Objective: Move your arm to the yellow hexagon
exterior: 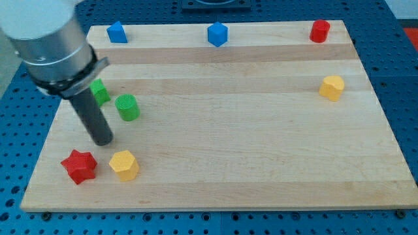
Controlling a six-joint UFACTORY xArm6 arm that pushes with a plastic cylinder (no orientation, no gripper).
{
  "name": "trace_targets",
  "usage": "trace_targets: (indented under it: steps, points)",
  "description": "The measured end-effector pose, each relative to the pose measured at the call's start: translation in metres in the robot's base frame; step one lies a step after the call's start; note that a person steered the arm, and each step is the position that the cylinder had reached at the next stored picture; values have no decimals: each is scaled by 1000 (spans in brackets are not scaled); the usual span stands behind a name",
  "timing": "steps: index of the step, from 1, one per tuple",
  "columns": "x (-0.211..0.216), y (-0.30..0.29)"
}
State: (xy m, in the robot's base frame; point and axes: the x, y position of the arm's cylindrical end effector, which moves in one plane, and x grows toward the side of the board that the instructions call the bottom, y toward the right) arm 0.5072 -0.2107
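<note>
Hovering at the view's lower left, my tip (pixel 103 141) is sitting free on the bare board (pixel 228 130), touching no block; it is a plain rod, with nothing to open, close or clamp. Just below and to the right of it is lying a yellow hexagon (pixel 123 164), near the board's bottom edge, with a red star (pixel 80 166) just beside it on the left. Above the tip a green cylinder (pixel 127 107) is standing close by, and a second green block (pixel 99 91), shape unclear, is peeking out from behind the rod. A second yellow block (pixel 332 87), looking heart-shaped, is resting well apart at the view's right edge, so I am judging the near one the target. Trouble would be coming from overshooting: driving down too hard would be shoving the hexagon toward the bottom edge, and drifting left would be knocking the star. Along the top edge a blue block (pixel 117 32), a blue cube (pixel 217 34) and a red block (pixel 319 31) are lying far from any risk. As for heading, the hexagon is compact, showing no real long axis, and I cannot tell which way its flats are facing.
</note>
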Motion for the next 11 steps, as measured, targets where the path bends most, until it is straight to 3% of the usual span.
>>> trace_targets:
  steps: [2,4,6,8,11]
  points:
    - [2,-81]
    - [45,-94]
    - [104,-64]
    - [110,-7]
    - [98,18]
